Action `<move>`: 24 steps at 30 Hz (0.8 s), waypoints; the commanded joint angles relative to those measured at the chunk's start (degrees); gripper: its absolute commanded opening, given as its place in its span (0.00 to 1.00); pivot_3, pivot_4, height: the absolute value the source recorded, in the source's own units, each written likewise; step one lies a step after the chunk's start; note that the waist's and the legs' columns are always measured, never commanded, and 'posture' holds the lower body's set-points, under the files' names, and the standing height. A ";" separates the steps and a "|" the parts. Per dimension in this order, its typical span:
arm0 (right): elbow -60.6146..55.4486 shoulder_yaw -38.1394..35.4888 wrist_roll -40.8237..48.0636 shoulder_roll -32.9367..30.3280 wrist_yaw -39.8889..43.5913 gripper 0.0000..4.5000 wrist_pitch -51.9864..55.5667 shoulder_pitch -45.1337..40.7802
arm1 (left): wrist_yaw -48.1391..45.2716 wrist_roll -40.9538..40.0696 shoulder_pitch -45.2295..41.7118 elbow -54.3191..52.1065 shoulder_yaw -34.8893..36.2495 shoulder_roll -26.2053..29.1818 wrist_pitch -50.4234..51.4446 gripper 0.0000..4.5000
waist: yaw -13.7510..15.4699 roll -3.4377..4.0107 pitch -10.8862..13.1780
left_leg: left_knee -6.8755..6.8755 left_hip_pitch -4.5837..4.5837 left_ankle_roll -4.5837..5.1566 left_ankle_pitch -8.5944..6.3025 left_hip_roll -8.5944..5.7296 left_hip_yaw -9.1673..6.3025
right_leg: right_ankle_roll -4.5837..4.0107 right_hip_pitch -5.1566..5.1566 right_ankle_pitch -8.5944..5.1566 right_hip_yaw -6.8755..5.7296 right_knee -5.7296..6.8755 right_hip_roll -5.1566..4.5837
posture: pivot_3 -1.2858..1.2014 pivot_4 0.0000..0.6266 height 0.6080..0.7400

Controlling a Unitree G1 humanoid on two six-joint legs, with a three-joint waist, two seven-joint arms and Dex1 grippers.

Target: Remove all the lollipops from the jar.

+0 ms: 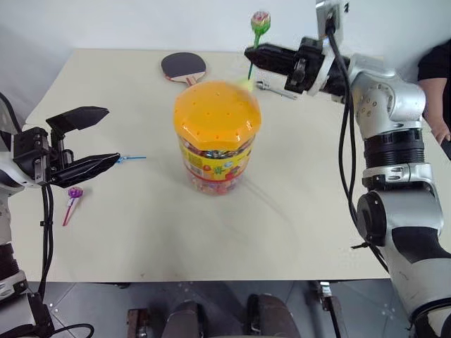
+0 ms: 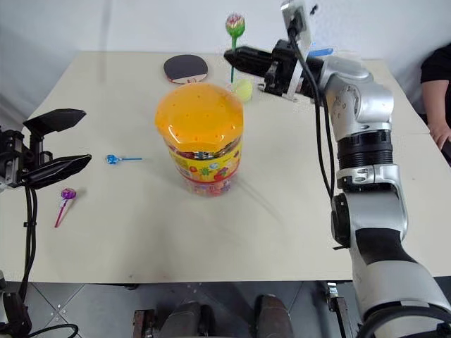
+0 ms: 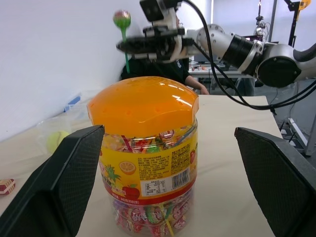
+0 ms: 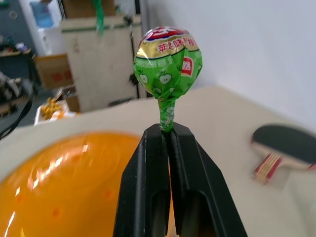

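Observation:
The jar [image 1: 215, 134], a clear tub with an orange domed lid and a yellow-red label, stands upright mid-table. Above its far edge my right gripper [image 1: 251, 53] is shut on the stick of a green lollipop [image 1: 260, 22], just under its head [image 4: 168, 61]. The stick's lower end hangs close over the lid. A blue lollipop [image 2: 113, 159] and a purple one [image 1: 74, 192] lie on the table left of the jar. My left gripper [image 1: 106, 137] hovers open beside them, pointing at the jar with nothing between its fingers.
A table tennis paddle [image 1: 183, 67] lies at the back of the table [image 1: 141, 239]. A yellow-green ball [image 2: 243, 88] and a metal tool [image 1: 278, 89] lie behind the jar. A person [image 1: 438, 77] is at the table's right edge.

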 commanded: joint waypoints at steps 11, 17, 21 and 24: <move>-6.92 -0.68 -7.54 -18.55 -8.90 0.01 11.80 2.70 | -1.92 -0.45 -2.97 3.74 -1.15 2.09 -1.15 1.00 | 0.89 0.00 0.00 | -0.06 -0.03 0.00 -0.02 -0.04 -0.09 | 0.00 0.01 0.00 0.03 0.00 -0.01 | 0.52 0.24 1.00; -13.58 4.74 -12.85 -30.90 -7.02 0.01 21.87 18.71 | -2.11 -0.71 -1.76 3.52 -0.69 2.62 -1.05 1.00 | 1.34 0.00 0.00 | -0.10 -0.03 0.00 -0.03 0.00 0.14 | 0.00 -0.08 0.00 0.04 -0.04 -0.03 | 0.52 0.24 1.00; -14.67 3.85 -13.44 -33.19 -8.46 0.01 25.63 25.53 | -2.19 -1.06 -1.08 3.03 -0.52 2.57 -0.81 1.00 | 1.39 0.01 0.01 | -0.04 -0.04 0.00 -0.03 -0.02 0.26 | 0.00 -0.09 0.00 0.06 -0.12 -0.06 | 0.52 0.24 1.00; -14.13 3.42 -14.03 -33.54 -9.59 0.01 26.45 30.52 | -2.42 -1.29 -0.22 2.56 -0.29 2.73 -0.41 1.00 | 1.44 0.02 0.00 | 0.01 -0.02 0.00 -0.02 0.02 0.30 | -0.01 -0.07 -0.01 0.06 -0.13 -0.05 | 0.52 0.24 1.00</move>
